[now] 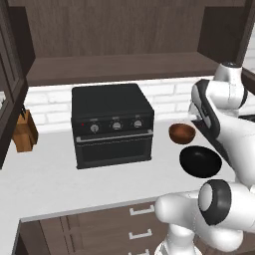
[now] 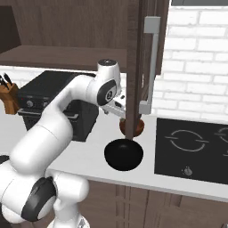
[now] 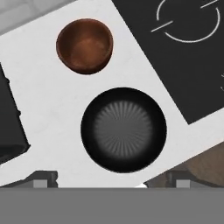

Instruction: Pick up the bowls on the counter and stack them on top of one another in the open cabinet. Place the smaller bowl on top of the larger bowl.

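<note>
- Both bowls sat on the white counter (image 1: 50,184), neither one in the cabinet.
- Black bowl (image 3: 124,129): wider, shallow, upright, empty, close to the counter's front edge; also seen at (image 1: 200,161) and (image 2: 123,154).
- Brown bowl (image 3: 85,45): smaller, glossy, upright, empty, just behind the black one and apart from it; in the right base view (image 2: 132,127) partly hidden behind the cabinet door's edge.
- Gripper (image 3: 111,180) hung above the counter, looking straight down; finger tips (image 3: 43,179) spread wide to either side of the black bowl's near rim, nothing pinched, no contact visible.
- Black toaster oven (image 1: 111,124) stood on the counter to the left of the bowls, well apart.
- Black cooktop (image 2: 193,149) lay flush in the counter on the bowls' other side, near the black bowl.
- Open cabinet (image 1: 119,67) hung above the oven, plank shelf bare where visible; its door (image 2: 133,67) stood open.
- Knife block (image 1: 25,130) stood at the far left of the counter.
</note>
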Robot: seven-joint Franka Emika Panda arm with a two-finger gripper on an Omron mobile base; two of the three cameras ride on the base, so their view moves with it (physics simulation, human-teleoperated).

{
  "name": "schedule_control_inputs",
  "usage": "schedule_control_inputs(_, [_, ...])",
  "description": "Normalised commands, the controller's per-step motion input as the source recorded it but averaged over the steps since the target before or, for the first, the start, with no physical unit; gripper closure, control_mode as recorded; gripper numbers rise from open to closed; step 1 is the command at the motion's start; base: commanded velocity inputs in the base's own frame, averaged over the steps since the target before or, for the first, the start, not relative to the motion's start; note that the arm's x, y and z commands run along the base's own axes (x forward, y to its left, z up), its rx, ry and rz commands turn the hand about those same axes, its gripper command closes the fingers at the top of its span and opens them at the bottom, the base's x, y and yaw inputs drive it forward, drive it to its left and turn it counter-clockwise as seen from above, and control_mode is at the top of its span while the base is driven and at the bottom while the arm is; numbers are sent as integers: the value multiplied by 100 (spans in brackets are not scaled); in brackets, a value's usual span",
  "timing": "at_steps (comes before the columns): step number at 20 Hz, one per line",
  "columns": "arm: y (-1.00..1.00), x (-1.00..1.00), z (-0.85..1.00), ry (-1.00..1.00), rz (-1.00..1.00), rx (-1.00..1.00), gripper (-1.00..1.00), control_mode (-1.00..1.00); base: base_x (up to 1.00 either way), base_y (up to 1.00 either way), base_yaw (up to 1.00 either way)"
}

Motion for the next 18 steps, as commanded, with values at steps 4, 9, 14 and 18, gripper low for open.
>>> schedule_control_inputs(4, [-90, 53, -18, 15, -34, 0, -100, -100, 0, 0, 0])
schedule_control_inputs(9, [-38, 48, -27, 4, -5, 0, -100, -100, 0, 0, 0])
schedule_control_inputs(14, [-21, 44, -35, 5, 0, 0, -100, -100, 0, 0, 0])
schedule_control_inputs(18, [0, 36, -43, 0, 0, 1, -100, -100, 0, 0, 0])
